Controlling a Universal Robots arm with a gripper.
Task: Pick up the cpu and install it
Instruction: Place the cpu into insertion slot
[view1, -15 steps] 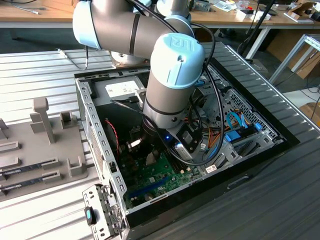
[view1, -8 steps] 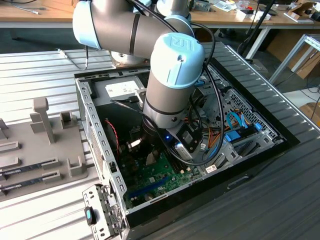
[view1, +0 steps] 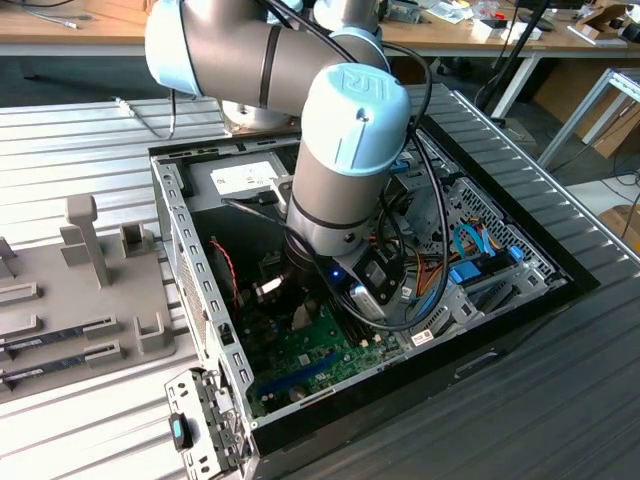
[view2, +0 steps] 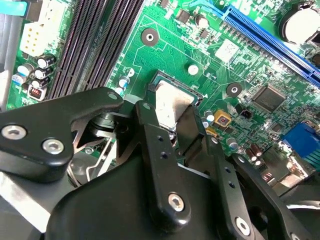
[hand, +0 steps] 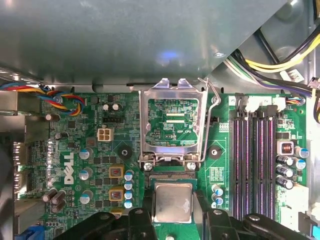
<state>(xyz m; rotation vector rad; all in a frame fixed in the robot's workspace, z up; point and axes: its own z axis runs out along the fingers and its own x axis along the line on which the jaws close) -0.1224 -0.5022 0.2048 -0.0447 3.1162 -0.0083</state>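
Exterior view, arm: bent down into the case, with its wrist low over the board.
Exterior view, case: open on top, with the green board flat on its floor.
Exterior view, rack: grey, outside the case, to the exterior view's left of the board.
Second wrist view, gripper: black, close above the board.
Second wrist view, fingers: drawn in on two opposite edges of the cpu, pinching it.
Second wrist view, cpu: silvery top up, held just over the middle of the board at the dark socket frame. I cannot tell whether it touches the frame.
Second wrist view, memory slots: long, dark and bare, along one side of the board.
First wrist view, gripper: low over the board.
First wrist view, fingers: one on each side of the cpu, gripping it.
First wrist view, cpu: square to the board and near its middle.
First wrist view, load plate: metal, swung open and lying back on the board just beside the cpu, with the lever raised.
First wrist view, memory slots: on the board, beside the load plate.
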